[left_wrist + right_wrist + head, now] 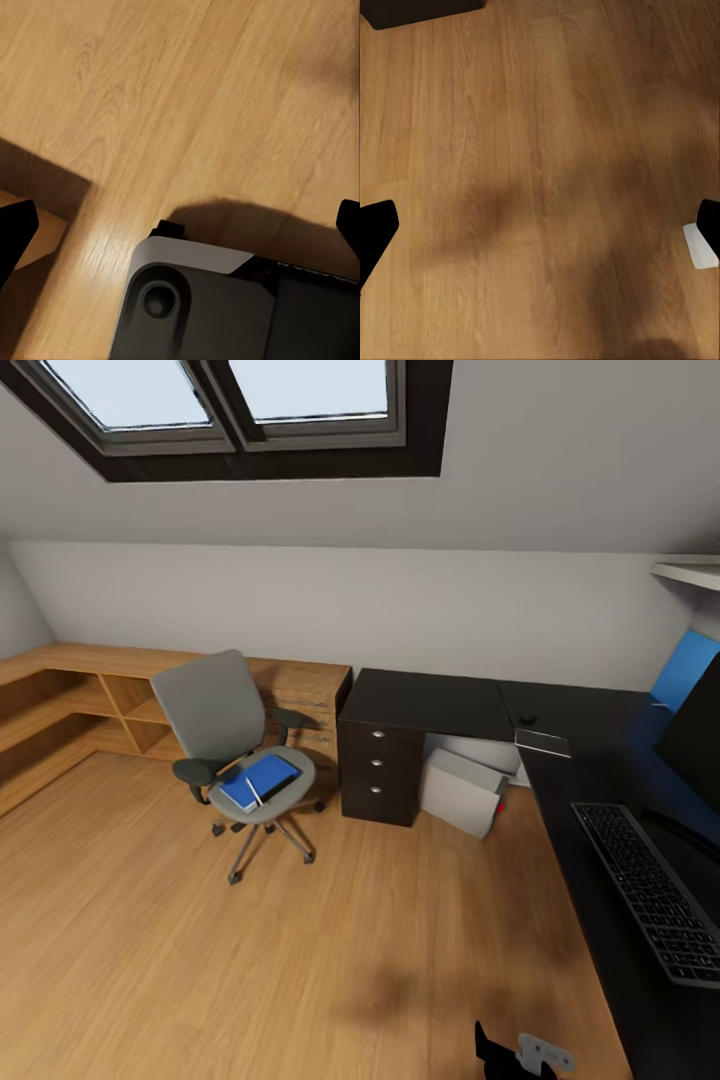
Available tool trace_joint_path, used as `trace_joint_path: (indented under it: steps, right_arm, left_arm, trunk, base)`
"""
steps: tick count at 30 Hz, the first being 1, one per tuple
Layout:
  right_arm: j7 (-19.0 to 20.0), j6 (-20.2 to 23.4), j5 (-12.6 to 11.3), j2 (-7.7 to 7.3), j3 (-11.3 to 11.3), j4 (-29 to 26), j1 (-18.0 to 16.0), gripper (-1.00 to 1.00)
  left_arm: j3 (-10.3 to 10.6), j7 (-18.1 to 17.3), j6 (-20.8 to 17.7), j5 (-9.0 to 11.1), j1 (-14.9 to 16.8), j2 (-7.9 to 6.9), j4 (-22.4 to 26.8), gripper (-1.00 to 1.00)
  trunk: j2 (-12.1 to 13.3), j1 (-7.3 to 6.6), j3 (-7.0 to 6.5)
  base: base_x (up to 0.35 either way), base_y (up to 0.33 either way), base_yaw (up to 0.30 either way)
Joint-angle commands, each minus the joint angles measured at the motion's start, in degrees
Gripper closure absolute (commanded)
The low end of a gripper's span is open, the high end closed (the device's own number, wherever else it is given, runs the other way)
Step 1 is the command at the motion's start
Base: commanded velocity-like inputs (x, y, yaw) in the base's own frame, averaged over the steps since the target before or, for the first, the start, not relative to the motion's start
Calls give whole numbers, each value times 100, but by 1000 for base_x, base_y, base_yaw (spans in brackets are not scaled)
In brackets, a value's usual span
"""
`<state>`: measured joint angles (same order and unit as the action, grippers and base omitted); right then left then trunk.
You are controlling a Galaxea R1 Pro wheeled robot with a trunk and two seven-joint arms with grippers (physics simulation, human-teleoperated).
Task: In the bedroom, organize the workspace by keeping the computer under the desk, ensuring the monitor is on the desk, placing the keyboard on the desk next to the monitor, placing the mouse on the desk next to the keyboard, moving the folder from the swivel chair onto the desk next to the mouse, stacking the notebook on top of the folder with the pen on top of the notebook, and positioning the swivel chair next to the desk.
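Two grippers, left [180,225] and right [540,225], hang spread wide over bare floor; folder [258,781] lies on the swivel chair [222,732] well ahead-left, long axis toward the desk [440,705], left arm nearer

Attic room: skylight [230,400] in the sloped white ceiling [560,470] (daylight entering), pale wall [350,605], low wooden shelf unit [90,700], wood-plank floor [200,960].

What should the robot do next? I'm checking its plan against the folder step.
Probably roll toward the swivel chair: the folder lies on its seat, across the floor from the robot. Both wrist views show open fingers over bare floor, holding nothing.
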<state>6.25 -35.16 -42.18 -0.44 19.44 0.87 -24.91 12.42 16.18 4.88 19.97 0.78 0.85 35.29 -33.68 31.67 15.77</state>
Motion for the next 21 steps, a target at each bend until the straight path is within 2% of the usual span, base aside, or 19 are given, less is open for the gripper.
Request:
trace_joint_path:
  steps: [1, 21]
  right_arm:
    - [52, -17, -62, 0, 16, 9, -5, -100]
    - [52, -26, -62, 0, 16, 9, -5, -100]
  left_arm:
    - [41, 43, 29, 60, 4, -6, 1, -100]
    - [41, 42, 26, 60, 7, 0, -1, -100]
  trunk:
    - [-6, 4, -1]
    - [-6, 4, -172]
  base:
    - [247, 11, -76]
    - [316, 2, -77]
